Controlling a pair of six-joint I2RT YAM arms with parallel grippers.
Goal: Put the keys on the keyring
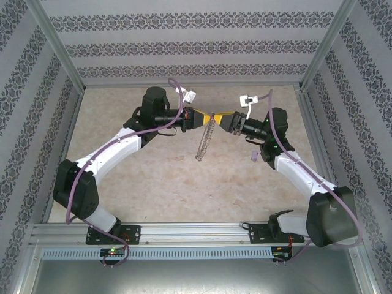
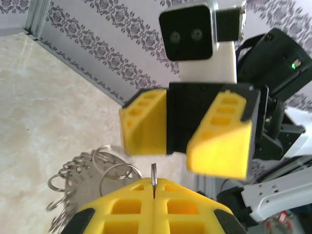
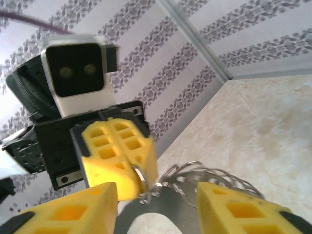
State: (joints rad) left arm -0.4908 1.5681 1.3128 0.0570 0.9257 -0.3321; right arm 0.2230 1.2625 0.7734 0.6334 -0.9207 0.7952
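1. Handover looked to be the step in hand: the left gripper (image 2: 153, 190) was pinched shut on the thin wire of the keyring (image 1: 204, 139), holding it up over the table (image 1: 153, 184) between the arms.
2. The right gripper (image 2: 181, 153) faced it, jaws apart and empty.
3. Small metal rings (image 2: 73, 179) hung fringed along the hoop.
4. Next, I judged, the right needed a careful grip on the wire while the left held it steady.

Patterned striped wallpaper walls (image 1: 184, 46), beige marbled tabletop (image 1: 165, 190), aluminium frame rail (image 1: 196, 232)
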